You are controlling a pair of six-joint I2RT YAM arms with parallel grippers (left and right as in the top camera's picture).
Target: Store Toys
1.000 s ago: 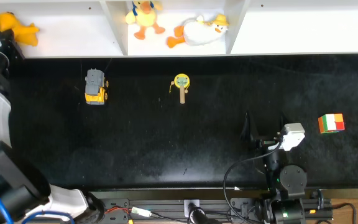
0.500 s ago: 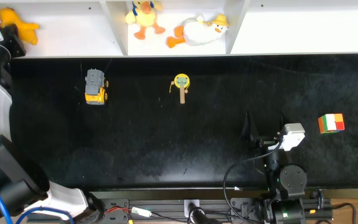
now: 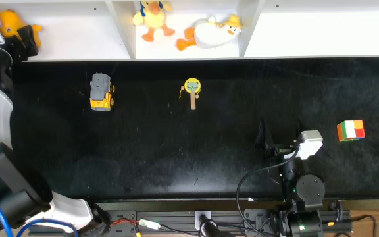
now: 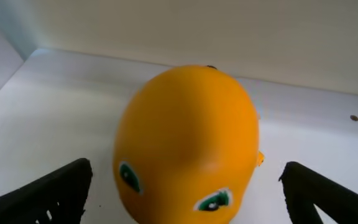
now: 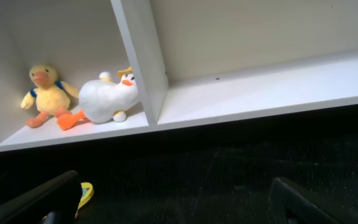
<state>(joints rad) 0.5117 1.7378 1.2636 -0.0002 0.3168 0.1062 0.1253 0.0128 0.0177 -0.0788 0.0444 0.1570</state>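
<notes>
The white shelf's left compartment [image 3: 71, 33] holds the orange duck toy [image 4: 188, 130], which sits on the shelf floor squarely between the fingers of the left gripper [image 4: 186, 164]. The fingers are spread and clear of it on both sides. Its head is round, smooth and green-eyed. The right gripper [image 5: 174, 178], also spread, rests well apart.

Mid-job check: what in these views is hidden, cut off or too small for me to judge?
Left wrist view: the bottom edge cuts off the orange duck below its head; whether the left gripper touches it is unclear.
Top view: the left gripper covers part of that duck.
Right wrist view: the yellow toy is mostly hidden behind the right gripper's finger and the bottom edge.
</notes>
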